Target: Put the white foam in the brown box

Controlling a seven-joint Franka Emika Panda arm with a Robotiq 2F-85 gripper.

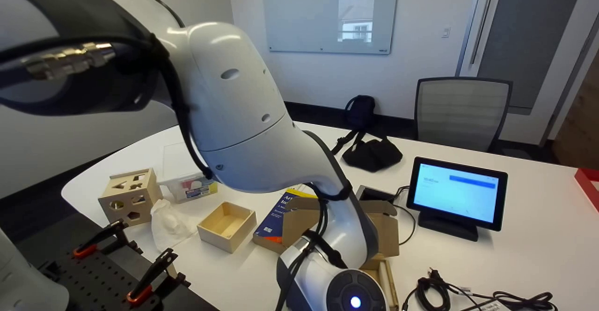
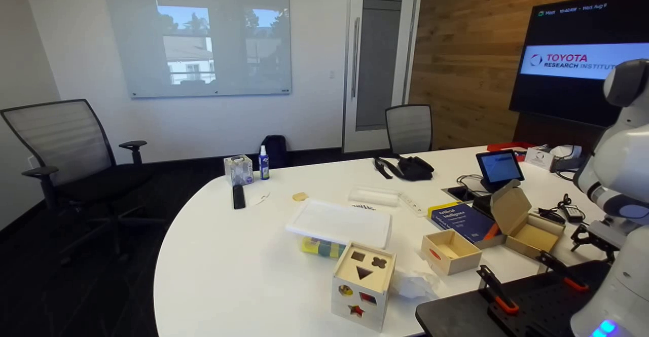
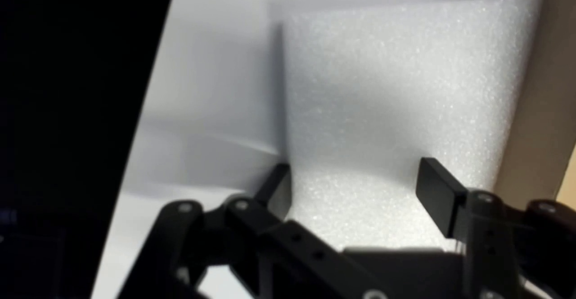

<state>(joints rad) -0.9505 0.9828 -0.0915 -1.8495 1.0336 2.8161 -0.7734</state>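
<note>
Placing was not yet done: the white foam (image 3: 398,92) lay outside the brown box (image 2: 535,235), close beside it, under the gripper (image 3: 353,169). The fingers (image 3: 438,195) stood wide apart with no grip showing, so gripping, lifting and lowering seemed left to do. Counted: one white foam, one brown box, one gripper, one blue book (image 2: 464,221), one wooden tray (image 2: 454,262), one shape-sorting cube (image 2: 358,287) and two clamps (image 2: 498,292).

White table (image 2: 228,266) with wooden shape-sorter (image 2: 357,286), shallow wooden box (image 2: 447,262), brown box (image 2: 535,236), lidded tub (image 2: 342,223), black bag (image 2: 416,168).
</note>
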